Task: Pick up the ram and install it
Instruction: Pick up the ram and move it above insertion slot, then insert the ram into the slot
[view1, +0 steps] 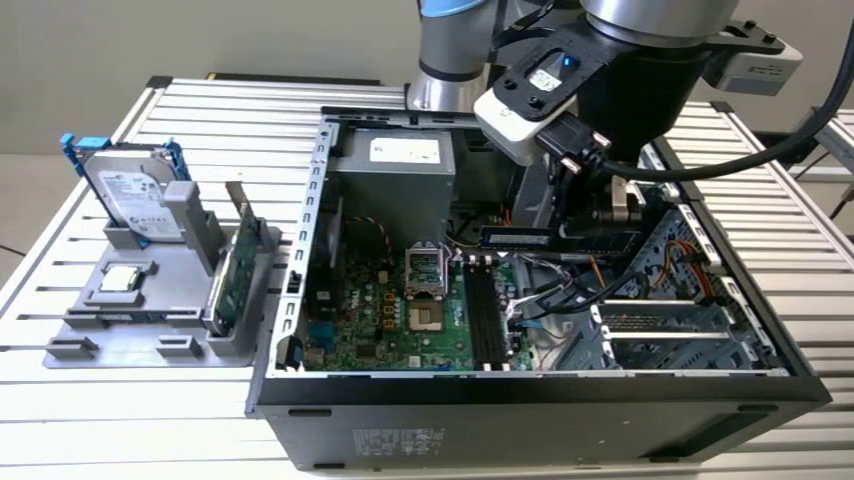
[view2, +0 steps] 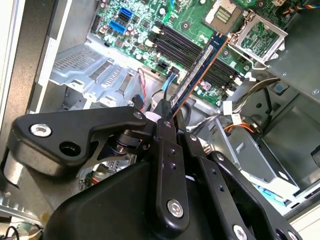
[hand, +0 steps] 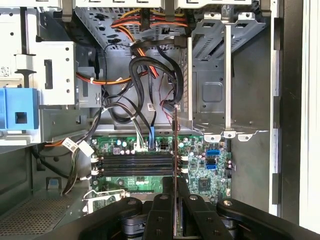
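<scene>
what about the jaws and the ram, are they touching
Touching. In the second wrist view the gripper pinches the ram at its near end between its jaws.

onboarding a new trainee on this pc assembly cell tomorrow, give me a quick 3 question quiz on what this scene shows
1. True or false: the slim blue circuit-board ram stick is already seated in one of the motherboard's long black slots.
2. The black gripper is shut on: A) the ram stick, B) a screwdriver, C) nothing.
3. In the exterior view, on which side of the open black computer case does the silver hard drive with its blue bracket stand?

Key: 1 false, in the second wrist view it lies across the slots, gripped at one end. 2 A. 3 the exterior view's left, outside the case.
</scene>
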